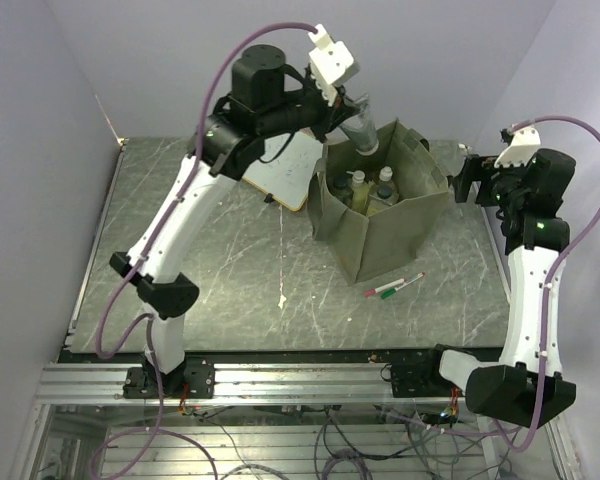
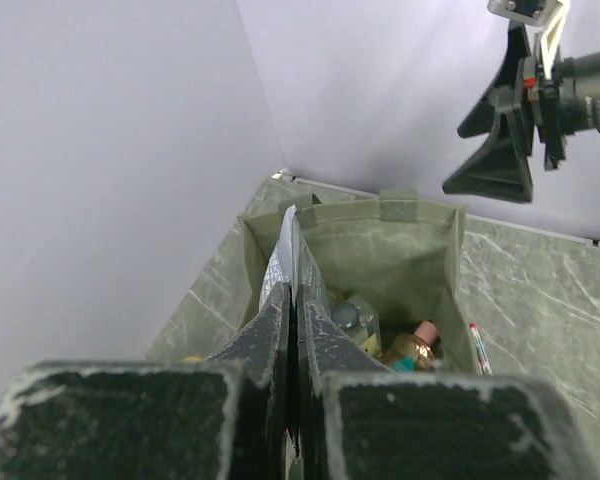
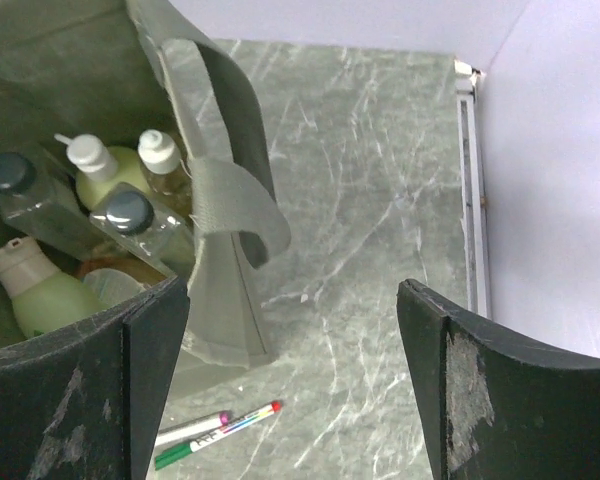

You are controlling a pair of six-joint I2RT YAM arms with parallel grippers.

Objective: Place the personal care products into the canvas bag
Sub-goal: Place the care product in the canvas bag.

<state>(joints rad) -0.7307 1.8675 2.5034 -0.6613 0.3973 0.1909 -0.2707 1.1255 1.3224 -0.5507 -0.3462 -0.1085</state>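
Pinching the clear pouch between its closed fingers, my left gripper hangs over the open mouth of the canvas bag, with the pouch's free end pointing down toward the opening. Directly below this gripper, inside the bag, stand two square glass bottles with dark caps, a yellow-green pump bottle, an amber bottle with a white cap and a pale-green bottle.

My right gripper is held with its fingers spread wide and nothing between them. The bag stands upright to its left, apart from the fingers, with one loop handle drooping over the near wall. Two marker pens, one red-tipped and one green, lie on the marbled table beneath this gripper. A whiteboard lies under my left forearm, touching the bag's far-left side.
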